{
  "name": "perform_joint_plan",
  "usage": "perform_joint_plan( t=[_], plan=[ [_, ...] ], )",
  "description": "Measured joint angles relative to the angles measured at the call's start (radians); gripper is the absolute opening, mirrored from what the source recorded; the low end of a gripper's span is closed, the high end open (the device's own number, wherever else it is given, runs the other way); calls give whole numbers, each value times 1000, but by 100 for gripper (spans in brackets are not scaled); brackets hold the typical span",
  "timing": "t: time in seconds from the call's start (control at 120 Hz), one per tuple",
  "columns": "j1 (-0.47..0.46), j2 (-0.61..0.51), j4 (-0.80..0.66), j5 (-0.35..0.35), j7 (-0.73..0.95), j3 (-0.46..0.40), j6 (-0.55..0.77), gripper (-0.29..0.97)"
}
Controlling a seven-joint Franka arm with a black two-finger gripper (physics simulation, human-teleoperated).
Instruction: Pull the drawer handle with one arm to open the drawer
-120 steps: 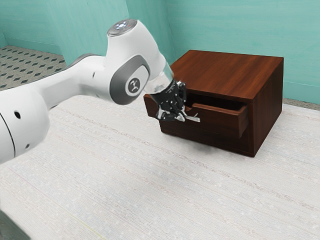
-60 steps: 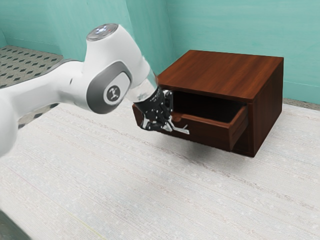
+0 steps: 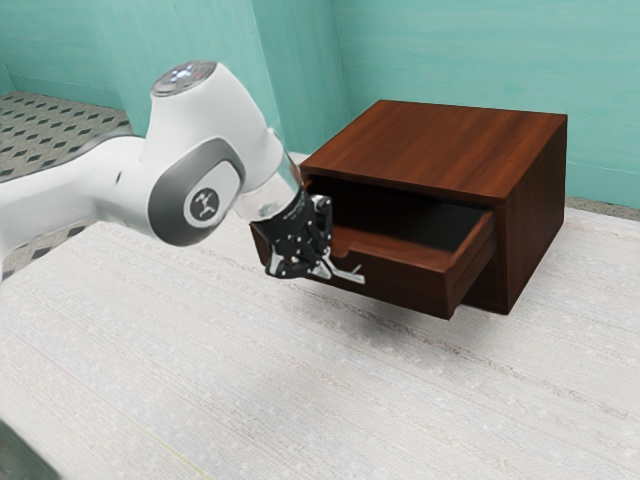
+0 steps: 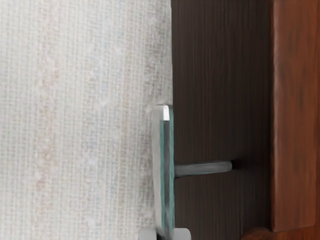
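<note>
A dark brown wooden cabinet (image 3: 450,150) stands on the pale floor at the exterior view's right. Its single drawer (image 3: 410,268) juts well out of the cabinet front, its inside open to view. My black gripper (image 3: 318,265) is shut on the drawer's silver bar handle (image 3: 345,272) near the drawer front's middle. In the wrist view the handle (image 4: 163,170) runs as a thin metal bar on a short post (image 4: 205,167) off the dark drawer front (image 4: 220,100).
The pale textured floor (image 3: 300,380) spreads wide in front of the cabinet. Teal walls (image 3: 450,50) stand behind it. A dotted grey mat (image 3: 50,125) lies at the back of the exterior view's left, behind my arm.
My hand has moved toward the exterior view's left with the handle in it, and the drawer has slid further out of the cabinet.
</note>
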Motion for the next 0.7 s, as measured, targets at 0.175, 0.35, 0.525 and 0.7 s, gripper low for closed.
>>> perform_joint_plan(
  t=[0.175,0.35,0.525,0.7],
  plan=[
    [-1,-50,-50,0,-4,-1,1,-11],
    [-3,-73,-78,0,-8,0,1,-11],
    [-1,-78,-84,0,-11,-1,7,-9],
    [-2,-116,-101,0,-11,-2,15,4]
  ],
)
